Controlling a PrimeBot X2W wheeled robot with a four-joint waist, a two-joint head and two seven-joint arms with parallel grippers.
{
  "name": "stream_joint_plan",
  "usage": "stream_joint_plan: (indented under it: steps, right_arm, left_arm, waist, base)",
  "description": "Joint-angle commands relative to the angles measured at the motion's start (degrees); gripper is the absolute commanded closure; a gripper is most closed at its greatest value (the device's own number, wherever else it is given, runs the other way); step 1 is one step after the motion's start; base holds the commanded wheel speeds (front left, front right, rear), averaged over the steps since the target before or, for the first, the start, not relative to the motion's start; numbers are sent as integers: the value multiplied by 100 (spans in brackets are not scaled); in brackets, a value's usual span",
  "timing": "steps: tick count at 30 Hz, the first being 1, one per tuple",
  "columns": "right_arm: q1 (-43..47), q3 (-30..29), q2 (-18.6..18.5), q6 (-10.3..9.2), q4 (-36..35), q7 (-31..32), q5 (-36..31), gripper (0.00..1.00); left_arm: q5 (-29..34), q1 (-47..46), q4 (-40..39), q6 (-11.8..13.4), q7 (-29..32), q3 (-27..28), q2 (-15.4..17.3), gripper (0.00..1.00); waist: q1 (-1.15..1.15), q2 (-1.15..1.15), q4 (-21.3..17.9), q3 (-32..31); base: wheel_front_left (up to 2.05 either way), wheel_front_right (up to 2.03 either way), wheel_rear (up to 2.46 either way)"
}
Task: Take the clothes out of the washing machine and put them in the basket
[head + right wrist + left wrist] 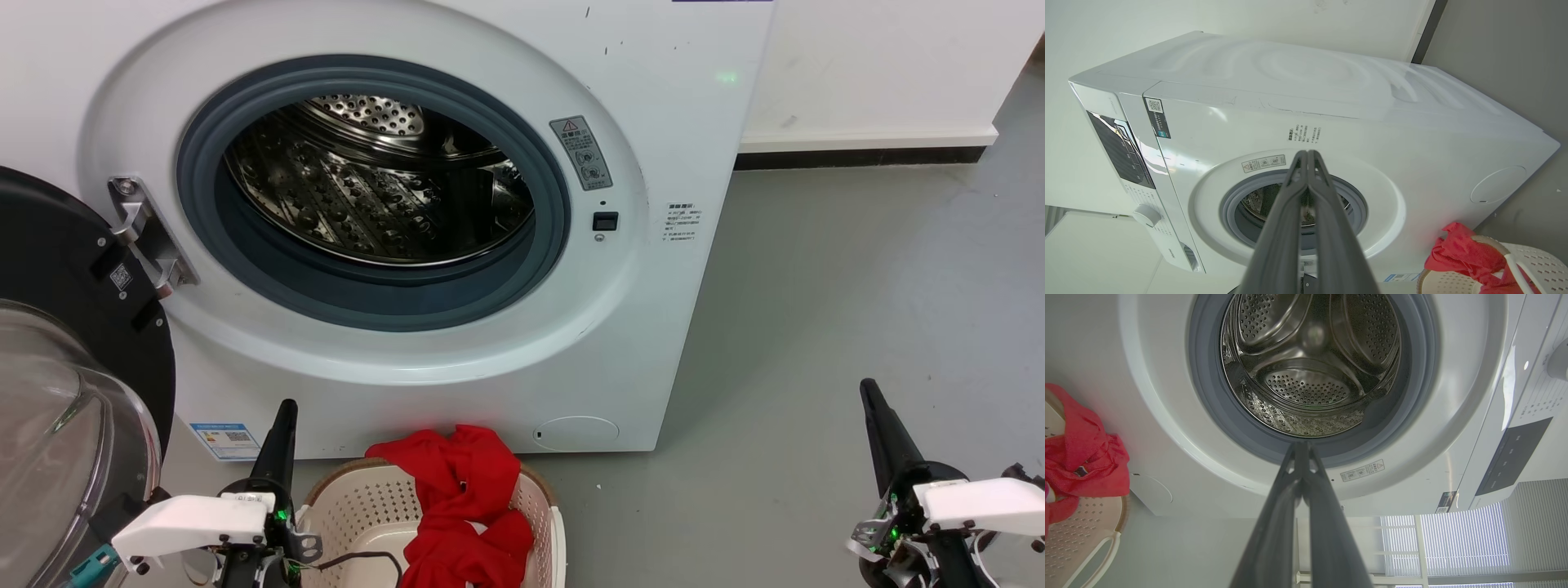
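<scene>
With the steel drum (367,196) bare and the red clothes (461,498) in the basket (351,506) at bottom centre, the left hand (286,408) and right hand (869,390) sit low, pinched together and empty, seemingly done.

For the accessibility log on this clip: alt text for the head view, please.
Red clothes lie in the cream basket before the washing machine, whose door stands open and drum looks empty. The left gripper and right gripper, both shut, point up near the bottom edge.
</scene>
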Motion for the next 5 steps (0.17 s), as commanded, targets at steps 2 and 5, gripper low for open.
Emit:
stream_joint_plan:
  steps: [2, 5]
  right_arm:
    - [-147, -29, 2, -1, 13, 56, 174, 100]
    - [-166, -46, 7, -1, 36, 92, 303, 100]
  left_arm:
    - [-173, -108, 11, -38, 46, 27, 5, 100]
    - [-308, -127, 30, -56, 83, 36, 5, 100]
  waist:
    - [0, 0, 3, -1]
    - [0, 0, 7, -2]
  base:
    - [0, 0, 0]
    - [0, 0, 0]
